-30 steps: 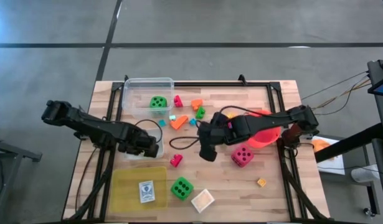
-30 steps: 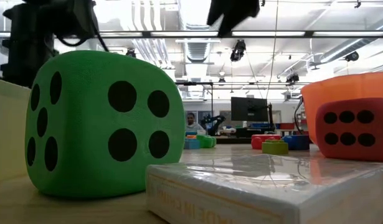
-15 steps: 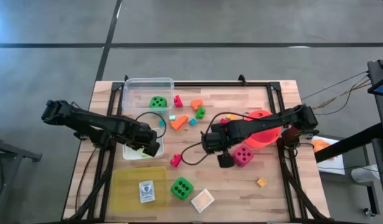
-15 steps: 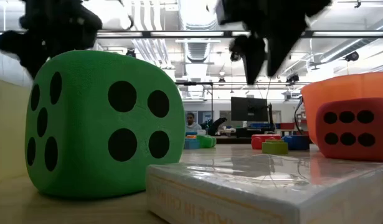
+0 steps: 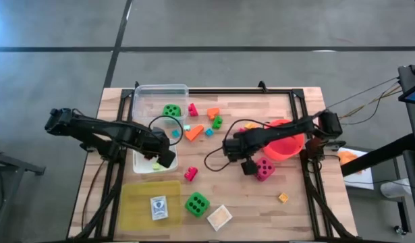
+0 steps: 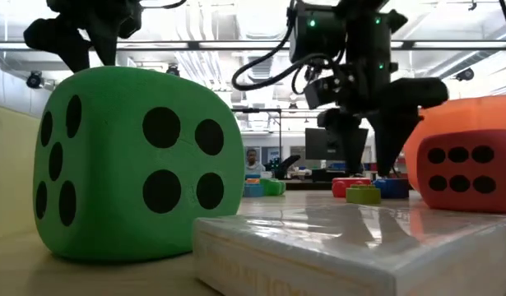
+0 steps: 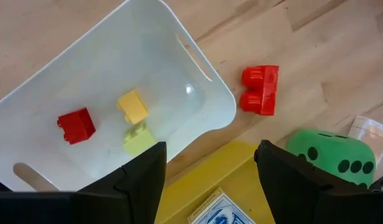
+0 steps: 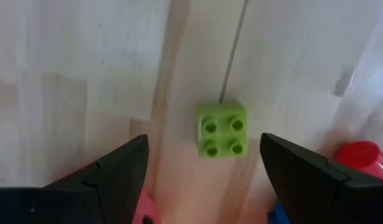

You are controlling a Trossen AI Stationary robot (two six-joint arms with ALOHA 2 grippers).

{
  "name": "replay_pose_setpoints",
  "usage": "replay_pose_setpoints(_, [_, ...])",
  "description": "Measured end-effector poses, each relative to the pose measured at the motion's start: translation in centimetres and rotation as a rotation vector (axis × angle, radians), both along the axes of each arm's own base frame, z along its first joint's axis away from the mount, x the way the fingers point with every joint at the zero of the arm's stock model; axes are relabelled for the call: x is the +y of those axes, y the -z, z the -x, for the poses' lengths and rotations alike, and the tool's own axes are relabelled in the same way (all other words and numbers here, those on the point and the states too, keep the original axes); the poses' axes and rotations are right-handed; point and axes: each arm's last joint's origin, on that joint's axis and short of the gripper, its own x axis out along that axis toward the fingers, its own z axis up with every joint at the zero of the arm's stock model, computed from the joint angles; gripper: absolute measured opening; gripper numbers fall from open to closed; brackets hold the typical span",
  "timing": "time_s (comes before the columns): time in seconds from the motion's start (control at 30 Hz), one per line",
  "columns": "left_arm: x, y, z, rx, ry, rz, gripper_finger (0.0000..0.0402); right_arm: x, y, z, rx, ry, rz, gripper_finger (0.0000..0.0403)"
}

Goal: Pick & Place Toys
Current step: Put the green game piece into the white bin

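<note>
Nearest the front edge of the table (image 5: 261, 216), a big green die (image 5: 196, 203) sat beside a yellow tray (image 5: 136, 202) holding a card deck (image 5: 158, 206), with a pale boxed card pack (image 5: 219, 217) just to its right; in the low view the die and pack filled the foreground and hid much of the table behind them. A small orange block (image 5: 283, 198) lay alone near the right front, with open wood around it.

Mid-table, the left gripper (image 5: 166, 159) hung over the near corner of a white tub (image 7: 116, 87), its fingers (image 7: 141, 180) spread wide and empty; red, yellow and pale green blocks lay inside the tub, and a red block (image 5: 190, 173) rested on bare wood just right of it.

The right gripper (image 5: 248, 166) hovered just left of the pink die (image 5: 264, 169), fingers (image 8: 110, 180) wide apart and holding nothing, a light green block (image 8: 222, 129) lying on the table between them and beyond their tips. The red-orange bucket (image 5: 291, 143) was partly covered by the arm.

Farther back, a clear tub (image 5: 145, 94) held a smaller green die (image 5: 171, 110), with loose bright blocks (image 5: 206, 123) scattered to its right.
</note>
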Motion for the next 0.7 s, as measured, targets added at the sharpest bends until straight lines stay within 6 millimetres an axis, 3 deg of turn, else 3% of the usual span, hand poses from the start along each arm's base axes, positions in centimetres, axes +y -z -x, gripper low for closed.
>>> replay_pose_setpoints(0.17, [-0.1,-0.1,-0.2,-0.016,0.006,0.03,0.0237,-0.7,0.6,0.0,-0.023,0.02,-0.015,0.0304])
replay_pose_setpoints(0.57, [-0.2,-2.7,-0.8,-0.13,0.05,0.012,0.0238,-0.7,3.1,-0.1,0.029,0.013,-0.046,0.0302])
replay_pose_setpoints(0.7, [-0.2,-3.1,-0.9,-0.148,0.058,0.008,0.0238,-0.8,3.6,-0.5,0.041,0.018,-0.038,0.0268])
